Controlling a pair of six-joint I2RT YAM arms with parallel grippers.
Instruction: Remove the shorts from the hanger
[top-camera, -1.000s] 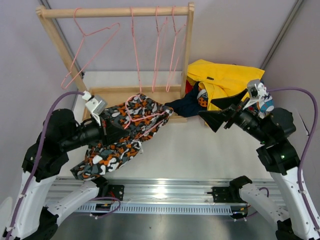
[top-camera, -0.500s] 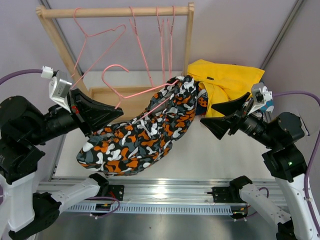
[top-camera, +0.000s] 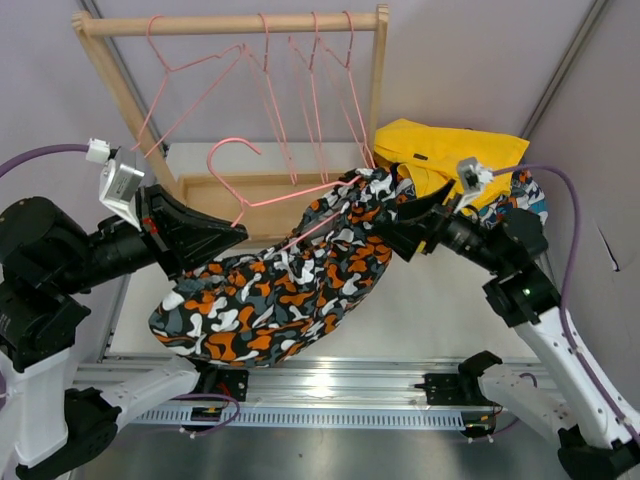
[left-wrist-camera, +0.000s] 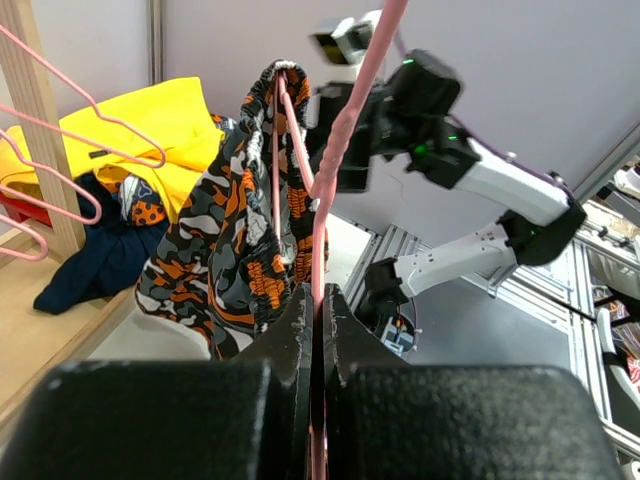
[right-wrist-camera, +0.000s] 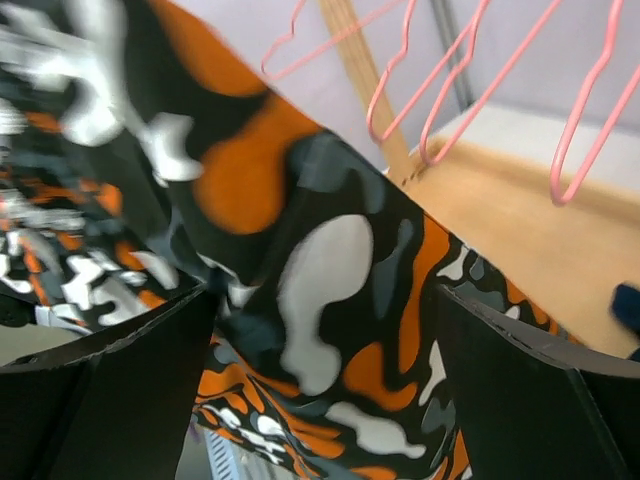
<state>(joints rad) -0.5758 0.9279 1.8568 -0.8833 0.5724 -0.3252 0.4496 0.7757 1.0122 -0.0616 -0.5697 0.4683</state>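
The orange-black-white camouflage shorts (top-camera: 290, 285) hang on a pink wire hanger (top-camera: 285, 196) held up in the air, above the table. My left gripper (top-camera: 238, 228) is shut on the hanger's wire (left-wrist-camera: 330, 170), and the shorts (left-wrist-camera: 230, 230) droop from it. My right gripper (top-camera: 392, 226) is open at the shorts' upper right end. In the right wrist view its fingers (right-wrist-camera: 120, 370) stand wide apart with the camouflage fabric (right-wrist-camera: 340, 290) between them, not pinched.
The wooden rack (top-camera: 230, 22) at the back holds several empty pink hangers (top-camera: 310, 90). Yellow shorts (top-camera: 450, 150), blue-orange-white print shorts (top-camera: 522, 190) and navy shorts (left-wrist-camera: 90, 265) lie piled at the rack's right base. An aluminium rail (top-camera: 330, 380) runs along the near edge.
My left gripper lifted the hanger and camouflage shorts up off the rack base. My right arm swung left until its open fingers straddle the shorts' upper end.
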